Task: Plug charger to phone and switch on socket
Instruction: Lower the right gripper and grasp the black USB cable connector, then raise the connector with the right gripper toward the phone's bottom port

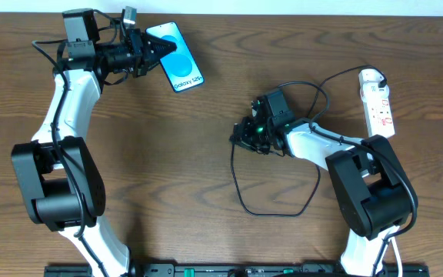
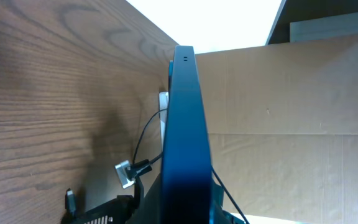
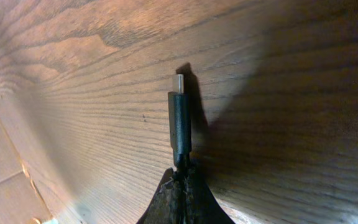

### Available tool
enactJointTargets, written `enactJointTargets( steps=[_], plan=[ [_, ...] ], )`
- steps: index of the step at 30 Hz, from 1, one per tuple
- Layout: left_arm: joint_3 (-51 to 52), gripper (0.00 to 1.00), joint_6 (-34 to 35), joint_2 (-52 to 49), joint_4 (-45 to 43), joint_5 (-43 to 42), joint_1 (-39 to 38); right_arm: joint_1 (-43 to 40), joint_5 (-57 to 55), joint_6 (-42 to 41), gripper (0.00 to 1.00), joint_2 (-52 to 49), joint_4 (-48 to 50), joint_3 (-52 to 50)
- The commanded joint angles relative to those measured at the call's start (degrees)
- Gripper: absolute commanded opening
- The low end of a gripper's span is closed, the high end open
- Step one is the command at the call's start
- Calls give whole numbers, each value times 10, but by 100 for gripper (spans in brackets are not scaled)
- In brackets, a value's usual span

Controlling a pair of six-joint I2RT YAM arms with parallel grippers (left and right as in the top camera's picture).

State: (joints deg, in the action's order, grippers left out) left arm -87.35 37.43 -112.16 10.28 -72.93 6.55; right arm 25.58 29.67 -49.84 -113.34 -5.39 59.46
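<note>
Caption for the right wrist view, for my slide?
Right gripper shut on the thin black charger, its silver-tipped connector end pointing out over the brown wooden table.

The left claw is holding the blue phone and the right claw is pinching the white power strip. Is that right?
Not quite. The right claw is pinching the charger by its small black connector tip, not the socket, which lies apart from it. The right wrist view shows this. The left claw does hold the blue phone.
</note>
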Motion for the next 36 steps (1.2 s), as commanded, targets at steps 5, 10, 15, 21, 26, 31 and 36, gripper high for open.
enactJointTargets(
  steps=[5, 10, 15, 21, 26, 31, 36],
  plan=[
    [-1, 7, 4, 9, -1, -12, 0, -51, 121, 159, 1, 24, 27, -8],
    [-1, 7, 27, 9, -6, -20, 0, -67, 297, 208, 1, 90, 96, 0],
    [-1, 8, 78, 9, -103, -103, 0, -65, 371, 195, 1, 123, 132, 0],
    [-1, 7, 129, 9, -174, -154, 0, -41, 397, 170, 1, 122, 160, 0],
    [-1, 8, 129, 9, -173, -153, -5, -31, 402, 121, 1, 122, 214, 0],
    [-1, 7, 128, 9, -173, -142, -16, -28, 416, 81, 1, 122, 251, 0],
    [-1, 7, 140, 9, -173, -116, -17, -26, 419, 59, 1, 122, 281, 0]
  ],
)
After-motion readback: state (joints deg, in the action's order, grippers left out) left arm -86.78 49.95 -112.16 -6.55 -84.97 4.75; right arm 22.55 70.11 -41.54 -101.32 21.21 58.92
